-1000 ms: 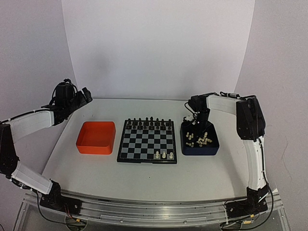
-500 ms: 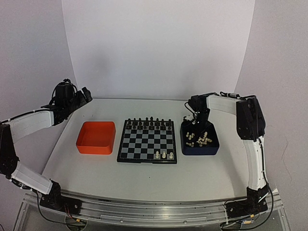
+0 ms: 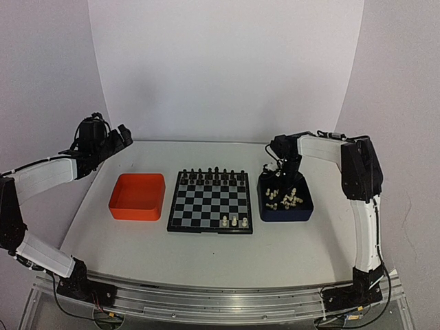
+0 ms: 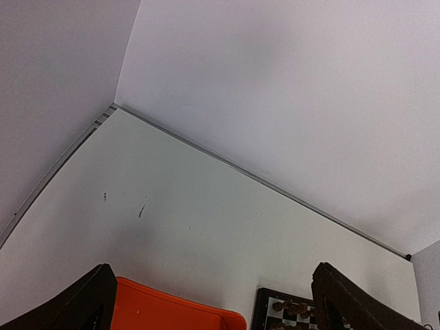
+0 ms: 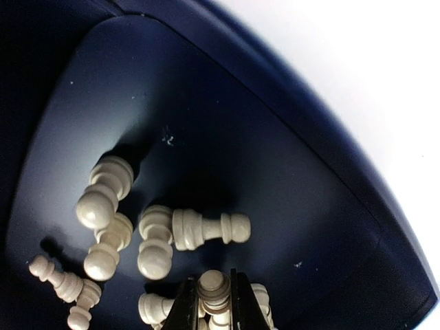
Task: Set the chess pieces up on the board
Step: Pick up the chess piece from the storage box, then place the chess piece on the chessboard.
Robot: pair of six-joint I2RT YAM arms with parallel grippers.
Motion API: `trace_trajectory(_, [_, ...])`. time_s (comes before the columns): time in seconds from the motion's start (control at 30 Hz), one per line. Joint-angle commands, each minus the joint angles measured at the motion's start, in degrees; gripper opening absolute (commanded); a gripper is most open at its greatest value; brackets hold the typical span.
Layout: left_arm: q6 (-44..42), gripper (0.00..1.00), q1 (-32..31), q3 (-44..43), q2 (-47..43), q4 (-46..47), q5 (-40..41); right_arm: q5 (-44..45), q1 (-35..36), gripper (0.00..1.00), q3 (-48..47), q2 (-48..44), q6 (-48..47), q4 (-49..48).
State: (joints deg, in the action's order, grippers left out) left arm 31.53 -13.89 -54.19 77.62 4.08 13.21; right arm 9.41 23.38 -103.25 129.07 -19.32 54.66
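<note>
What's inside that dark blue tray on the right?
The dark blue tray holds a loose heap of cream-white chess pieces, mostly lying on their sides. The right arm's fingers reach in, pinching one piece. Whatever lies beneath the fingers is covered.

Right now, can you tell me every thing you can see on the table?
board: one, black and grey checks, table middle.
orange tray: one, left of board.
blue tray: one, dark, right of board.
white chess pieces: three standing on board's near edge; a heap, uncountable, in blue tray.
black pieces: too small to count, board's far edge.
table: one, pale grey.
left tool: open, raised far left.
right tool: shut on one white piece in blue tray.
</note>
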Motion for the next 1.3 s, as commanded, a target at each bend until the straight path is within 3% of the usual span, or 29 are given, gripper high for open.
trace_trajectory(0.0, [-0.40, 1.00, -0.18, -1.02, -0.96, 1.90, -0.93, 0.52, -0.21, 0.03, 1.02, -6.17, 1.02, -1.20])
trace_trajectory(0.33, [-0.28, 1.00, -0.18, -0.70, -1.19, 2.20, -1.99, -3.41, -0.18, 0.02, 5.18, -12.30, 2.80, -4.34])
trace_trajectory(0.7, [-0.15, 1.00, -0.29, 0.79, -3.67, 2.33, -3.33, -17.13, -0.19, 0.01, 15.59, -27.30, 6.93, -13.90])
trace_trajectory(0.97, [-0.06, 1.00, -0.54, 1.65, -5.08, 2.11, -7.00, -33.40, 0.49, 0.02, 30.74, -37.80, 13.71, -36.59])
trace_trajectory(1.1, [-0.34, 1.00, -0.67, 1.81, -5.93, 1.58, -8.89, -36.38, 2.34, 0.02, 34.88, -39.43, 15.95, -45.85])
trace_trajectory(1.27, [-0.59, 1.00, -0.81, 2.73, -7.80, 1.48, -10.51, -37.06, 6.44, 0.02, 35.19, -36.29, 16.08, -50.56])
